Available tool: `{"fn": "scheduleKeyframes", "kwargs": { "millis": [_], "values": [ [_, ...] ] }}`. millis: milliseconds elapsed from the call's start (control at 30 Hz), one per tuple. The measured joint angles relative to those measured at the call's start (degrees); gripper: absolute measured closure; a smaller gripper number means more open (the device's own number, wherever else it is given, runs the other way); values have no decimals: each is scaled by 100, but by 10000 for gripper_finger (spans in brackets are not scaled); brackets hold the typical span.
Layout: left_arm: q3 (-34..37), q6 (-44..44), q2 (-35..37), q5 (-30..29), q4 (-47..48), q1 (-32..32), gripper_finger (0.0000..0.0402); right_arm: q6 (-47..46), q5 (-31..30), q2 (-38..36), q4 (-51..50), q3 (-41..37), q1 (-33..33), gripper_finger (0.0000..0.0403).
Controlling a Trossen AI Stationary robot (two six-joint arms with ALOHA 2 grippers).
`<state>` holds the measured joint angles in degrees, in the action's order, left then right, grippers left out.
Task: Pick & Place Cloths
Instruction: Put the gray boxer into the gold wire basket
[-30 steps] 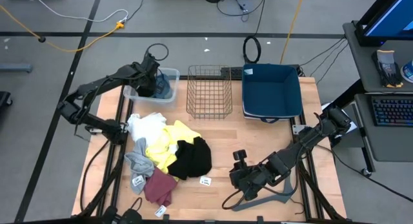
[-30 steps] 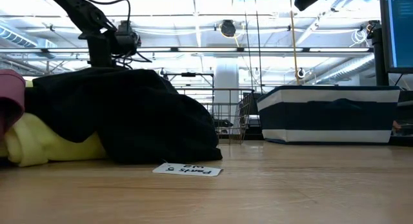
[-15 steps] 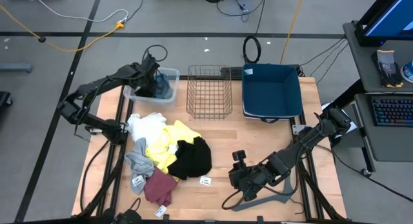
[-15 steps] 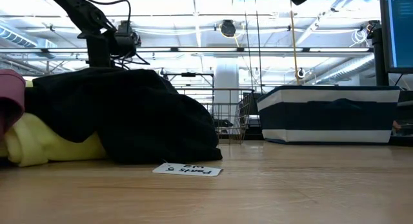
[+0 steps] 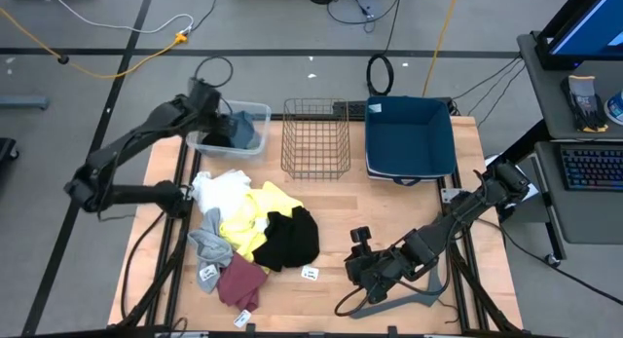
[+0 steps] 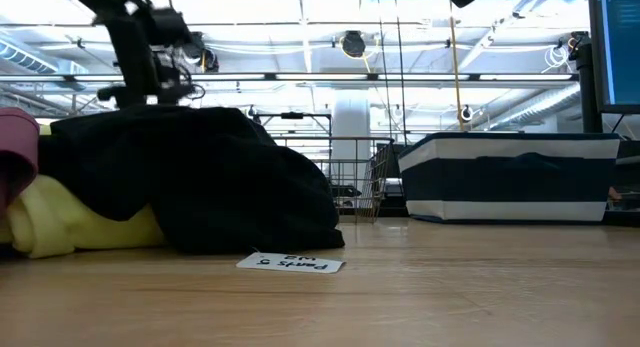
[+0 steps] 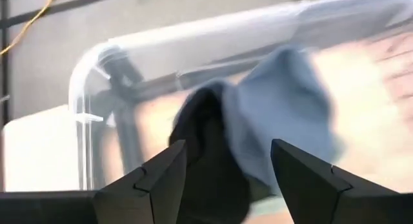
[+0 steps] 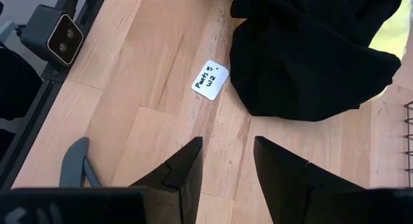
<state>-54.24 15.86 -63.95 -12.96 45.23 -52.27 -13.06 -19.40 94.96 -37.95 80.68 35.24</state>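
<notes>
A clear plastic bin [image 5: 258, 111] at the table's far left holds a blue-grey cloth [image 7: 284, 114] and a dark cloth [image 7: 206, 153]. My left gripper [image 7: 227, 146] hovers open above them, at the bin's left side [image 5: 219, 114], touching nothing. The other cloths lie heaped on the table's near left: white [image 5: 219, 189], yellow [image 5: 255, 213], black [image 5: 292, 239], grey [image 5: 209, 245] and maroon [image 5: 238, 280]. My right gripper [image 8: 226, 162] stands open over bare wood at the near right [image 5: 362, 258], short of the black cloth [image 8: 316, 50].
A wire basket [image 5: 315, 138] and a dark blue fabric bin [image 5: 409, 133] stand along the far edge. A white tag [image 8: 210, 80] lies on the wood beside the black cloth. More tags [image 5: 208, 274] lie at the pile's near end. Bare wood spans the table's right half.
My left gripper has risen out of the clear bin and is still over it. The blue-grey and dark cloths stay in the bin.
</notes>
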Motion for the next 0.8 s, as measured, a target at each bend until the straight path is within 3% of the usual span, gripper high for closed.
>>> {"fn": "scheduleKeyframes", "kwargs": {
  "millis": [167, 367, 667, 800],
  "values": [
    [0, -78, 838, 754, -10, 334, 172, 0, 0, 0, 1, 0, 0, 273],
    [0, -113, 1542, 1330, -8, 1169, 172, 0, 0, 0, 94, 0, -2, 273],
    [0, 41, 1913, 1461, -7, 2962, 172, 0, 4, 0, 133, 0, -2, 273],
    [0, 524, 1846, 1274, -8, 3818, 172, 0, 4, 0, 134, 0, -1, 273]
  ]
}}
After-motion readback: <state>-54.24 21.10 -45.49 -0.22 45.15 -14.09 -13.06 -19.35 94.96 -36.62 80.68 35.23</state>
